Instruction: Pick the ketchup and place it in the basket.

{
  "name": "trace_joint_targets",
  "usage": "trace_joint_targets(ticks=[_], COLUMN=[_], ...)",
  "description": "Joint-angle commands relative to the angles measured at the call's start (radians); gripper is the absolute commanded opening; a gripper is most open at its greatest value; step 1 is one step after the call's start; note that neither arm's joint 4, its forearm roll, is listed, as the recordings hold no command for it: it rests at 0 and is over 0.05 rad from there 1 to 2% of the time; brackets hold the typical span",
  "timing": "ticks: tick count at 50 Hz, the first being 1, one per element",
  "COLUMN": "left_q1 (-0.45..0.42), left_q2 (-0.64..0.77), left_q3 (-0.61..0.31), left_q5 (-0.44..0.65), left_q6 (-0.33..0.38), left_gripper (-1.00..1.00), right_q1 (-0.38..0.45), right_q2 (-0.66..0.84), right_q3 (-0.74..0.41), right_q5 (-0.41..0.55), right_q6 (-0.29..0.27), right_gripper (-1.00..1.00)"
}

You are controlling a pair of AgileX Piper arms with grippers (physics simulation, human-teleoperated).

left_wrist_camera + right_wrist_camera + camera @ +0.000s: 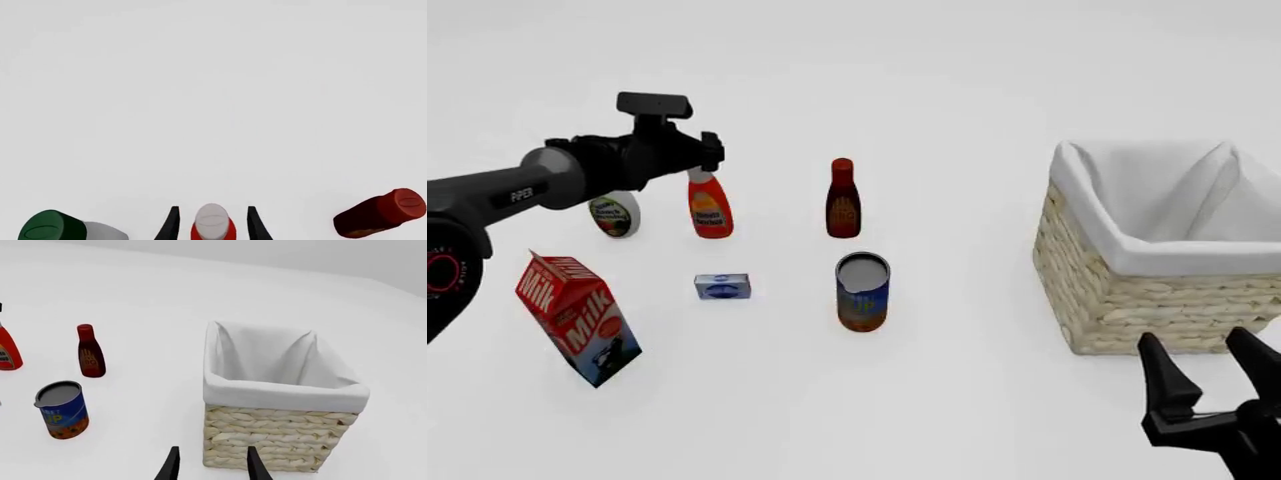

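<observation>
The ketchup (709,208), a red-orange bottle with a pale cap and a yellow-orange label, stands upright at the back left of the table. My left gripper (706,160) is over its top, open. In the left wrist view the ketchup's cap (212,220) sits between the two dark fingers (172,225) with a gap on each side of it. The basket (1121,290), woven wicker with a white lining, stands at the right. My right gripper (1197,345) hangs open and empty in front of the basket (267,435). The ketchup (7,354) also shows at the right wrist view's edge.
A white bottle with a green cap (614,215) lies just left of the ketchup. A slim dark-red bottle (842,198) stands to its right. Nearer the front are a tin can (862,292), a small blue box (722,286) and a tilted milk carton (577,318).
</observation>
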Motion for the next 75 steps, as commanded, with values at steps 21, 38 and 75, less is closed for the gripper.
trace_joint_targets(ticks=[21,38,75], left_q1=[0.001,0.004,-0.007], left_q2=[0.071,0.093,0.084], left_q3=[-0.016,-0.017,0.000], left_q5=[-0.019,-0.027,-0.035], left_q6=[-0.010,-0.017,-0.016], left_gripper=[1.00,1.00,-1.00], right_q1=[0.006,0.009,0.006], right_q2=[0.066,0.067,0.041], right_q3=[0.000,0.000,0.000], right_q5=[-0.048,-0.048,-0.029], right_q6=[-0.002,0.000,0.009], right_gripper=[1.00,1.00,1.00])
